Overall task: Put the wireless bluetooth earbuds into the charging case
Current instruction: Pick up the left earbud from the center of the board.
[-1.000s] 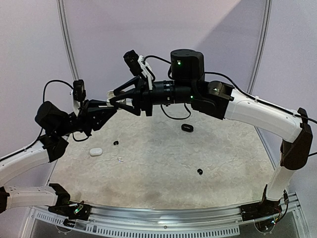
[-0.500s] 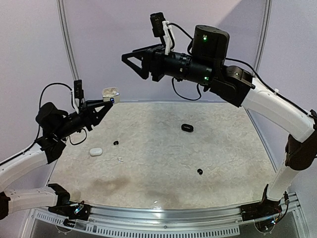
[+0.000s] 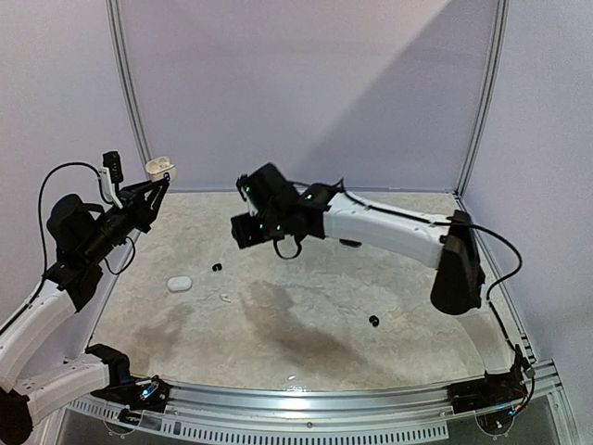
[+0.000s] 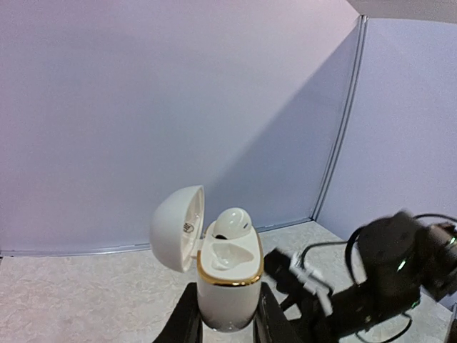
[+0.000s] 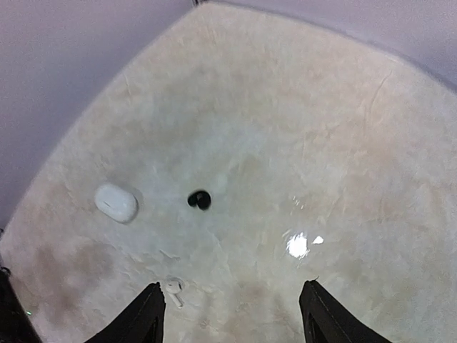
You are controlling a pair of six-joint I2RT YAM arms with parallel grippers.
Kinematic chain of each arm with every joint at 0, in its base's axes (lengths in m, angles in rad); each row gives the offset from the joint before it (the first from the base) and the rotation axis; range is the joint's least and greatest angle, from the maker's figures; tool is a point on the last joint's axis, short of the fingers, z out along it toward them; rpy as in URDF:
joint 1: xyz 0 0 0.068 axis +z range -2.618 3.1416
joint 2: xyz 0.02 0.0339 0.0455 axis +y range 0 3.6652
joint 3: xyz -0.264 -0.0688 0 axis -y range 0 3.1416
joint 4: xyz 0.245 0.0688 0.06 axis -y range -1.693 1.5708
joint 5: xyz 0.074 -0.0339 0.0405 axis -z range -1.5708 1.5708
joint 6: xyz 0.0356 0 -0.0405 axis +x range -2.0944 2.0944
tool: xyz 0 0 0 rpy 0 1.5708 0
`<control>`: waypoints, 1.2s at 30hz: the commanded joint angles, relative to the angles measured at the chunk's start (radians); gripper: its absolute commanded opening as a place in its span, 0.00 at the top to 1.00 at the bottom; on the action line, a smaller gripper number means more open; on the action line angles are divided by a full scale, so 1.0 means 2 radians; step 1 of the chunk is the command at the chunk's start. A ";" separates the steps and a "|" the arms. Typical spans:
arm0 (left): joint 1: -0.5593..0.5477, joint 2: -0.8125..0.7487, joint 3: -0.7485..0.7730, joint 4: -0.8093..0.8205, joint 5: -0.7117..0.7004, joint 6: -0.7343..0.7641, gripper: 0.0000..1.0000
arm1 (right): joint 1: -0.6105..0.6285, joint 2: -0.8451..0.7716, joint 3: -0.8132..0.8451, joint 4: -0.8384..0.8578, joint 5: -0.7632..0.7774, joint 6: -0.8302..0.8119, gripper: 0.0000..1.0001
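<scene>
My left gripper [image 4: 227, 323] is shut on the body of a white charging case [image 4: 228, 286] with a gold rim, held upright high at the left [image 3: 159, 168]. Its lid [image 4: 178, 227] hangs open. One white earbud [image 4: 232, 221] sits in the far slot; the near slot is bare. My right gripper [image 5: 235, 314] is open with nothing between its fingers, hovering over the table [image 3: 243, 232]. Under it lie a white earbud [image 5: 173, 289] beside its left finger and a black earbud [image 5: 199, 199].
A closed white case [image 5: 116, 202] lies at the table's left [image 3: 179, 283]. Another black earbud [image 3: 373, 321] lies toward the right front. A black case [image 3: 350, 243] shows partly behind the right arm. Walls enclose the back and sides.
The right arm has left the held case, swung up, then come down over the table with its jaws opening. The left arm has moved the case back and to the left.
</scene>
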 commanded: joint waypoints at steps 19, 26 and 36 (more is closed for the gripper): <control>0.008 -0.023 -0.031 -0.027 -0.002 0.024 1.00 | 0.049 0.194 0.068 0.086 -0.042 -0.074 0.44; 0.007 -0.021 -0.030 -0.026 0.000 0.023 1.00 | 0.056 0.201 0.069 0.070 -0.043 -0.083 0.59; 0.008 -0.017 -0.031 -0.022 0.000 0.023 1.00 | 0.069 0.199 0.068 0.030 -0.024 -0.111 0.74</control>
